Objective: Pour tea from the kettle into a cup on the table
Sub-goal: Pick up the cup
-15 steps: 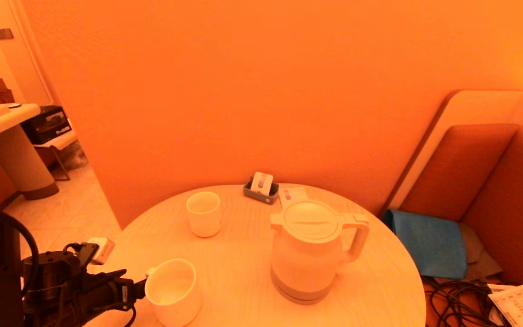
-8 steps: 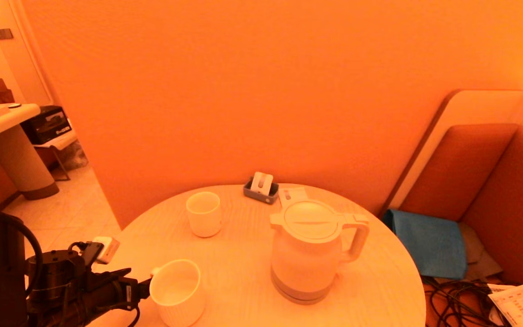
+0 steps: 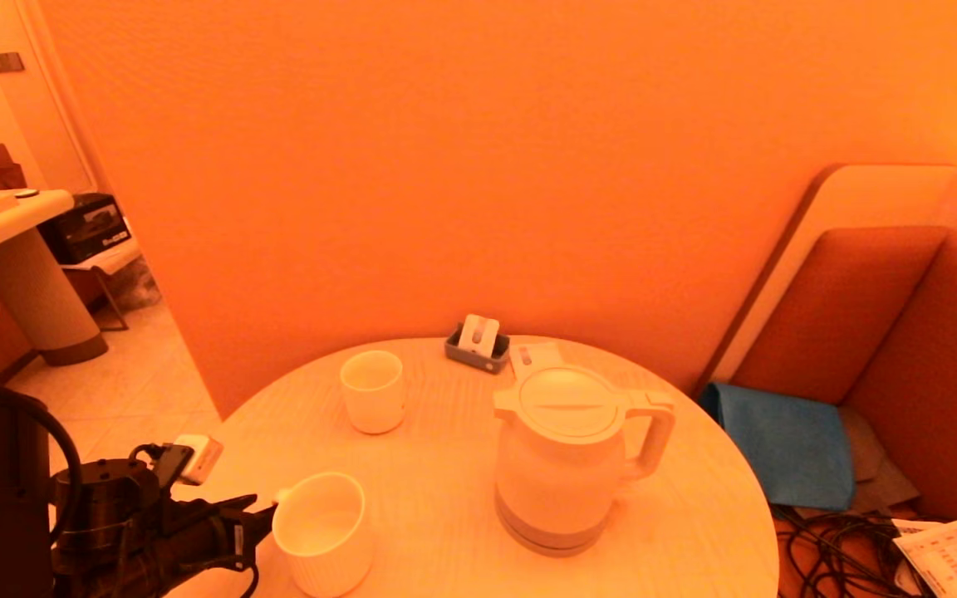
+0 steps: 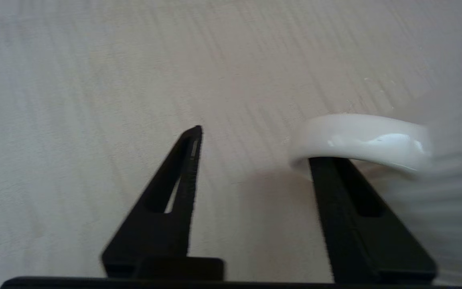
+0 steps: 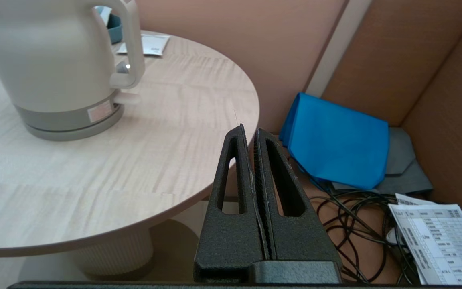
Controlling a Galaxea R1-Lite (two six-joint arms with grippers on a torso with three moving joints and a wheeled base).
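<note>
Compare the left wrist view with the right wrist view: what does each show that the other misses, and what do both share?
Only the left wrist view shows the open left gripper at the mug handle. Only the right wrist view shows the shut right gripper, off the table's edge, the kettle, a blue cloth, cables and a printed sheet. Both show the table.

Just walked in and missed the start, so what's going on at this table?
The left gripper is at the handle of the white mug near the table edge, fingers open, one passing under the handle loop. The kettle stands upright, lid on, untouched. The cup sits farther back. The right gripper is shut, parked off the table's edge beside the kettle's handle side. Nothing is being poured.
</note>
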